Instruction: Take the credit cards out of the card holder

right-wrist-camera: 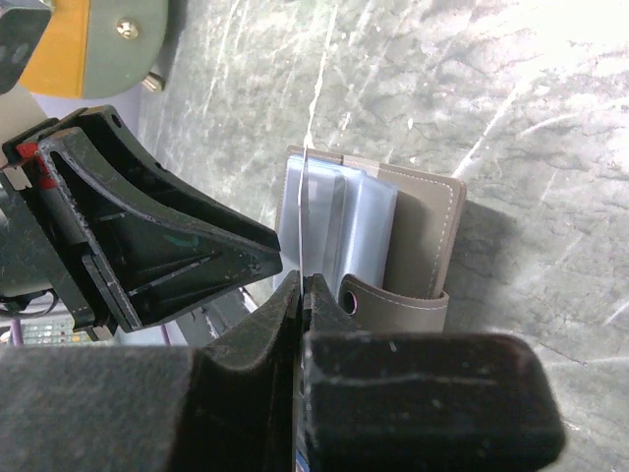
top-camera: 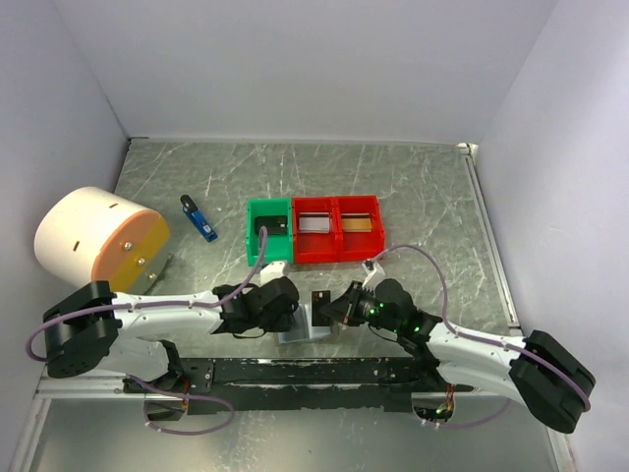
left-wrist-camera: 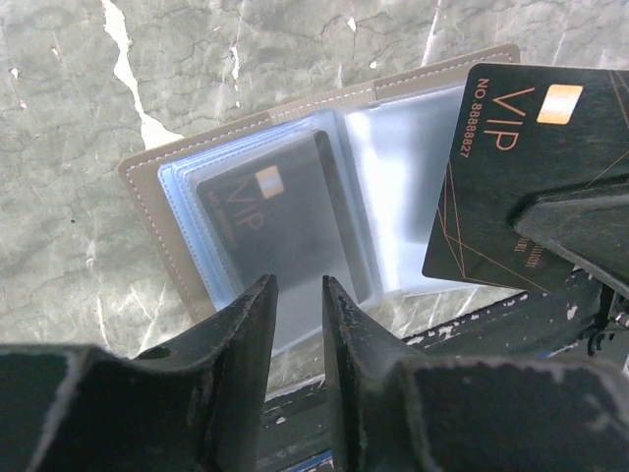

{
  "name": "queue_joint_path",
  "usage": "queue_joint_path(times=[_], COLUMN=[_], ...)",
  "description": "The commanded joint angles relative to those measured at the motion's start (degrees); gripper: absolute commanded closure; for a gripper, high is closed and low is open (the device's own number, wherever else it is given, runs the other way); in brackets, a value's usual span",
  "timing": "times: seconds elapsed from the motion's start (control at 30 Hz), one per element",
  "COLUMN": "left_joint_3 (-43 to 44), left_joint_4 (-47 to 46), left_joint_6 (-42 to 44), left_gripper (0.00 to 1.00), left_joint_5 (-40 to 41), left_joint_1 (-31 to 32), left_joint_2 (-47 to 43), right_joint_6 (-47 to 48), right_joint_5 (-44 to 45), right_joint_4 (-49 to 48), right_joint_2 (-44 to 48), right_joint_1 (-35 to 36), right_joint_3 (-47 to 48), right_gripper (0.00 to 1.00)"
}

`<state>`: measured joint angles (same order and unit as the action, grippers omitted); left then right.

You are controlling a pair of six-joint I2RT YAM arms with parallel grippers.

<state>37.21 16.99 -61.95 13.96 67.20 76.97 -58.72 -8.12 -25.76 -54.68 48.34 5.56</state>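
The grey card holder (top-camera: 298,334) (left-wrist-camera: 157,197) (right-wrist-camera: 425,228) lies open on the table near the front edge, its clear sleeves fanned out. A black VIP credit card (left-wrist-camera: 265,211) sits inside a left sleeve. My right gripper (right-wrist-camera: 306,281) (top-camera: 341,306) is shut on another black VIP credit card (left-wrist-camera: 521,167) (top-camera: 321,300), holding it tilted, face up, above the holder's right half; its thin edge (right-wrist-camera: 307,197) shows in the right wrist view. My left gripper (left-wrist-camera: 300,285) (top-camera: 291,313) hovers at the holder's near edge, jaws a narrow gap apart with nothing between them.
A green tray (top-camera: 252,236) and two red trays (top-camera: 336,258) with cards in them stand behind the holder. A blue-and-black gadget (top-camera: 198,218) and a white-and-orange drum (top-camera: 98,239) are at the left. White walls enclose the table.
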Motion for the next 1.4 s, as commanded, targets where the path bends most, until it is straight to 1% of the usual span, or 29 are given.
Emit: queue_joint_path(times=[0.0,0.1,0.17,0.3,0.43,0.5,0.6,0.73,0.77,0.8,0.93,1.07,1.17,1.23,1.33,1.37], left_joint_3=[-0.64,-1.13,-1.34,0.11,4.38,8.61,15.42,23.64,24.17,24.70,22.30,16.12,10.09,11.81,10.76,11.03], left_joint_4=[-0.07,-0.64,-0.53,2.70,6.75,11.88,19.20,28.92,29.78,30.12,28.58,25.45,23.39,24.74,22.46,22.46], left_joint_6=[-0.18,0.10,0.25,0.73,5.06,6.79,11.70,19.31,21.30,22.77,26.72,29.35,28.14,27.85,29.37,30.36], left_gripper=[0.61,0.56,0.51,0.37,0.24,0.16,0.14,0.12,0.08,0.00,0.01,0.01,0.01,0.01,0.01,0.01], left_joint_5=[1.52,1.19,1.12,2.54,1.85,2.54,1.10,4.54,4.96,5.10,7.88,10.46,13.63,13.80,16.01,15.40], left_joint_1=[0.38,0.30,0.31,0.31,-1.63,-4.19,-10.41,-17.07,-18.67,-20.73,-27.22,-32.15,-32.78,-32.81,-32.81,-32.90], left_joint_2=[-2.96,-4.57,-5.47,-6.59,-5.91,-4.99,-4.39,-5.87,-6.92,-8.10,-15.38,-20.41,-23.76,-24.29,-24.97,-24.41], right_joint_6=[2.05,2.75,3.35,4.81,7.43,8.62,11.17,12.60,12.84,13.08,15.09,18.24,20.35,22.10,25.50,26.41], right_joint_5=[-0.31,-1.33,-1.62,-2.35,-1.12,0.30,3.06,5.30,5.76,6.28,8.94,10.54,11.00,11.16,11.96,12.43], right_joint_4=[-1.14,-2.62,-2.65,-3.04,-1.29,0.49,4.55,9.28,10.17,10.85,13.79,16.50,15.33,15.74,16.25,16.91], right_joint_2=[2.43,3.47,4.14,6.71,11.31,14.30,18.42,22.59,23.45,24.03,24.90,21.89,17.98,14.97,9.65,7.75], right_joint_1=[0.18,0.23,0.25,0.30,0.57,0.58,0.64,0.67,0.72,0.71,0.73,0.68,0.73,0.62,0.65,0.62], right_joint_3=[-0.04,-0.61,-0.46,-0.50,-0.66,-0.77,-0.09,0.83,1.05,1.15,3.06,7.57,10.32,12.98,16.98,18.45], right_gripper=[1.00,1.00,1.00,1.00,1.00,1.00,1.00,1.00,1.00,1.00,1.00,1.00,1.00,1.00,1.00,1.00])
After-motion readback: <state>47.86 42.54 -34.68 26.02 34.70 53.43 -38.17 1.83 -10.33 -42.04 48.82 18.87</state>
